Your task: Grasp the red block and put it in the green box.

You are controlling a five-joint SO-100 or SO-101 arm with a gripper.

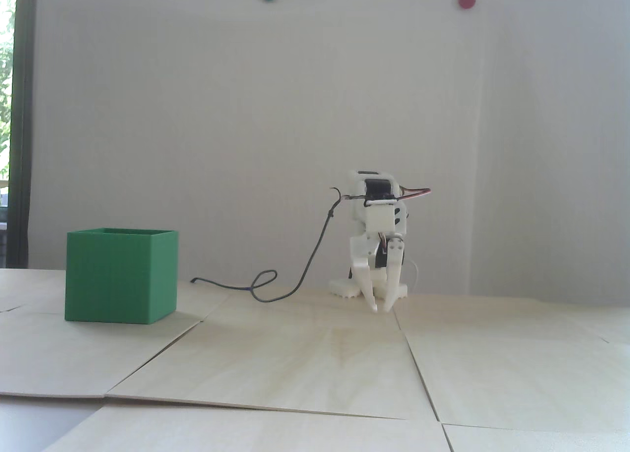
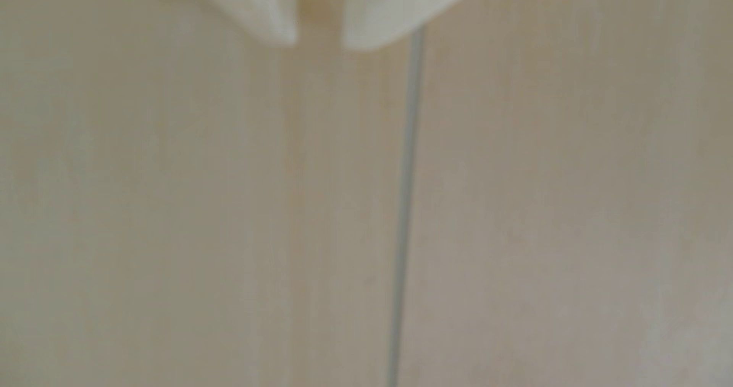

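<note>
The block is seen in neither view: no red cube appears on the desk (image 1: 315, 363) in the fixed view, and only pale wood and a thin seam (image 2: 404, 212) between boards are shown in the blurred wrist view. Whether it lies inside the box (image 1: 120, 275), behind it, or out of frame cannot be told, since the box interior is hidden from this low angle.

The box is stood upright on the desk, well to the left of the gripper (image 1: 382, 308) in the fixed view, with its open top facing up. The gripper is pointed down, its tips held close to the desk just in front of the arm's base (image 1: 344, 288). The two fingers are seen slightly apart, with a narrow gap between the tips, and nothing is held between them; the same small gap is shown in the wrist view (image 2: 319, 42). A dark cable (image 1: 305, 270) is looped on the desk between box and gripper.

The block is judged to be light, rigid and matte, so little slipping is expected; two opposite flat faces would best be taken, near the middle of its height. The thin-walled box is probably light too and could be shoved if its rim were struck.
</note>
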